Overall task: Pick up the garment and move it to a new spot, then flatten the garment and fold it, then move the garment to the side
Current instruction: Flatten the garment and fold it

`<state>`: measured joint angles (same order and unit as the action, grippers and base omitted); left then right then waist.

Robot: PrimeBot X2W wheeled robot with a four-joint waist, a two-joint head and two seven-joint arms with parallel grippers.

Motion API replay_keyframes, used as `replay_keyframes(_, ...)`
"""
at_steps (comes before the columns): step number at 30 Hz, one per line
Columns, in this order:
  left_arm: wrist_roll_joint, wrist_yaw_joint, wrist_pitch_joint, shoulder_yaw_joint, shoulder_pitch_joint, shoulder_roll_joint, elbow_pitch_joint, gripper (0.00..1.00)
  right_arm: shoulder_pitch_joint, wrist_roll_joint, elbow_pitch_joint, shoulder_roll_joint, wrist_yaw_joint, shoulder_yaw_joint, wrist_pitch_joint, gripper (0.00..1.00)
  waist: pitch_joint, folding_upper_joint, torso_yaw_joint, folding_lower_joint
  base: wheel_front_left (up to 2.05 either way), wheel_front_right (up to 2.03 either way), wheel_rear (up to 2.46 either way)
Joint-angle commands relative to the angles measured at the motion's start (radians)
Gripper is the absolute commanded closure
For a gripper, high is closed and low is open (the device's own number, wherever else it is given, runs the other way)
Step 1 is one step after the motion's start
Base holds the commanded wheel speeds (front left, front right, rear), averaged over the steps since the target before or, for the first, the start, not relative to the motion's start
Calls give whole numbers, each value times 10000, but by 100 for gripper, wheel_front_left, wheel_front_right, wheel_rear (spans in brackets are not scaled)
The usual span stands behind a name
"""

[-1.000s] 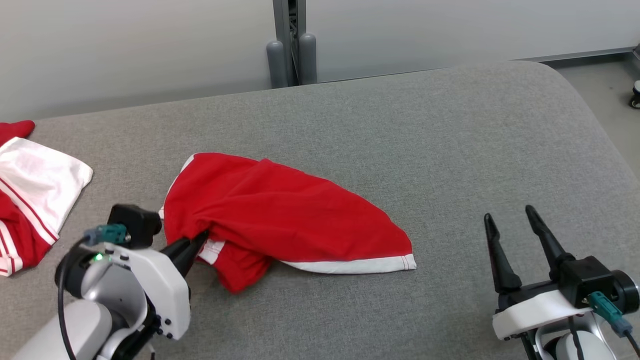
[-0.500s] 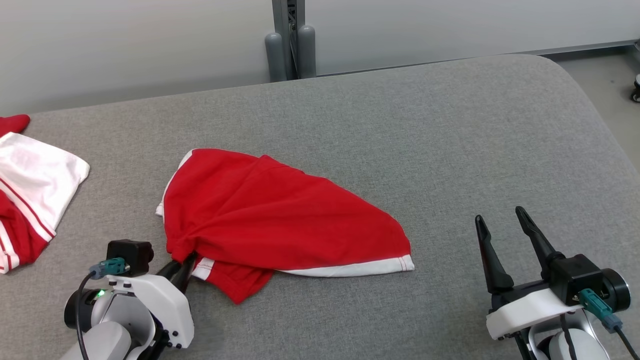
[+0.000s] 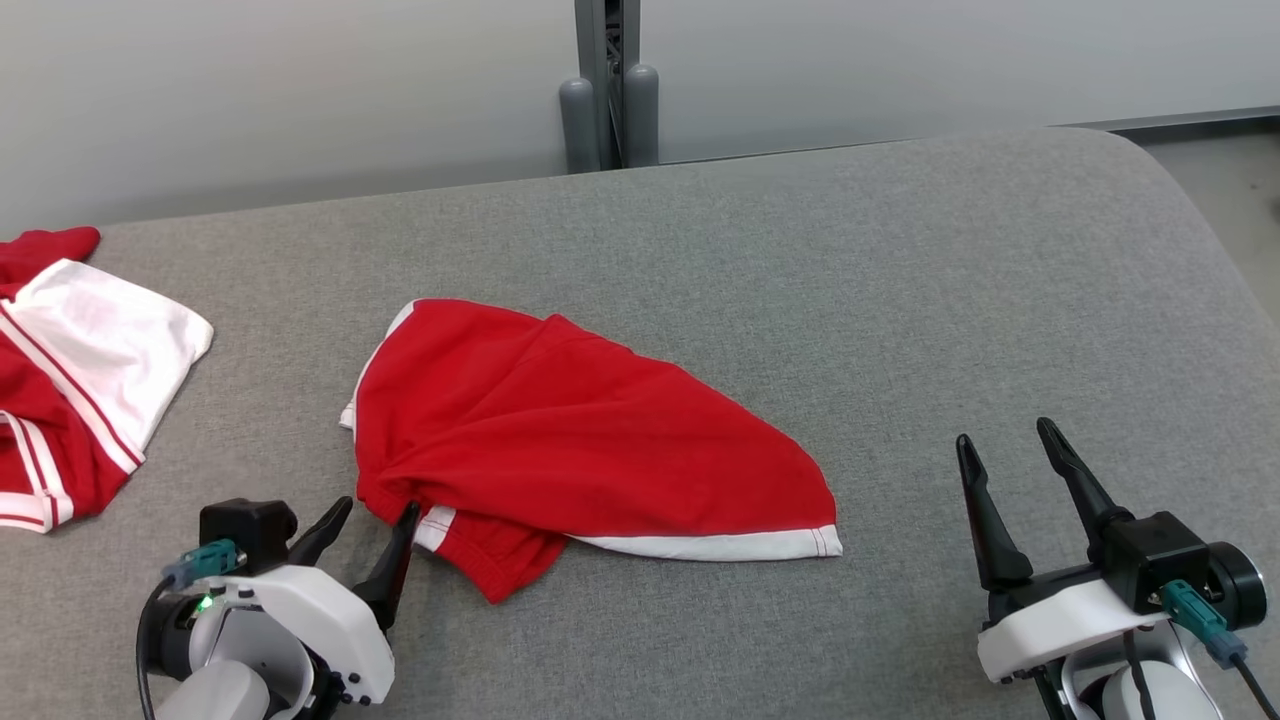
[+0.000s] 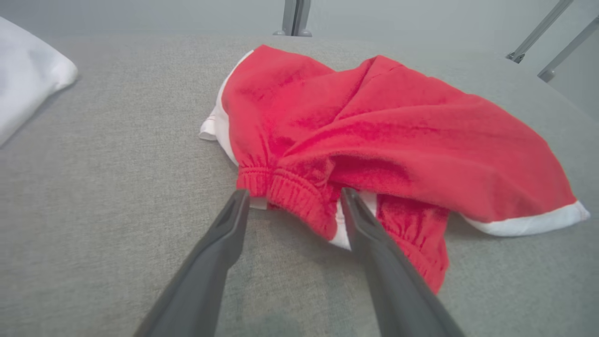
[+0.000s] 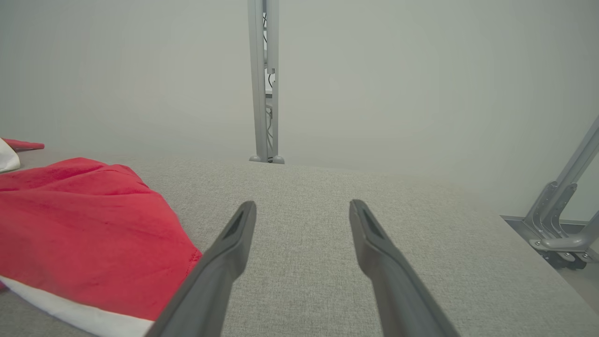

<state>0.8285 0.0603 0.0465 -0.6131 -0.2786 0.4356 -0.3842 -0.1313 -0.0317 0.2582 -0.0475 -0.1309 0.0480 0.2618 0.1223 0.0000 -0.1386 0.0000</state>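
A pair of red shorts (image 3: pixel 580 440) with white trim lies crumpled on the grey cushioned surface (image 3: pixel 850 300), left of centre. Its gathered elastic waistband (image 4: pixel 290 192) bunches at the near left corner. My left gripper (image 3: pixel 378 508) stands open right at that waistband, one finger on each side of the bunched edge (image 4: pixel 292 199), holding nothing. My right gripper (image 3: pixel 1005 442) is open over bare surface at the lower right, well clear of the shorts' white hem (image 3: pixel 720 545). The right wrist view shows the shorts (image 5: pixel 84 224) to the left of those fingers (image 5: pixel 243 234).
A second red and white garment (image 3: pixel 80 350) lies at the far left edge of the surface. A grey post (image 3: pixel 610 90) stands behind the far edge against a pale wall. Floor shows past the rounded right corner (image 3: pixel 1240 180).
My left gripper was shut on the waistband and pulling it toward me; now it has opened and let the shorts go. The head camera shifted slightly. The right arm stayed put.
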Motion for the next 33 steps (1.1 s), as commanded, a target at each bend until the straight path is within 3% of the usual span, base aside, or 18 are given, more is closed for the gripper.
replay_keyframes(1,22,89,148,89,140,35,131,0,91,117,12,-57,3,-42,56,0,-33,0,37,0,0,0,0)
replay_keyframes(21,-572,1920,2136,1182,2533,-337,2661,0,919,248,-373,-55,3,-1013,56,0,-961,0,272,0,0,0,0)
replay_keyframes(26,-921,2121,2189,1553,3149,-618,2817,0,1238,255,-503,-55,3,-1019,56,0,-1337,0,404,0,0,0,0)
replay_keyframes(33,-1560,1946,2200,2211,3729,-1100,2901,0,1469,154,-617,-57,3,-836,56,0,-1576,0,535,0,0,0,0)
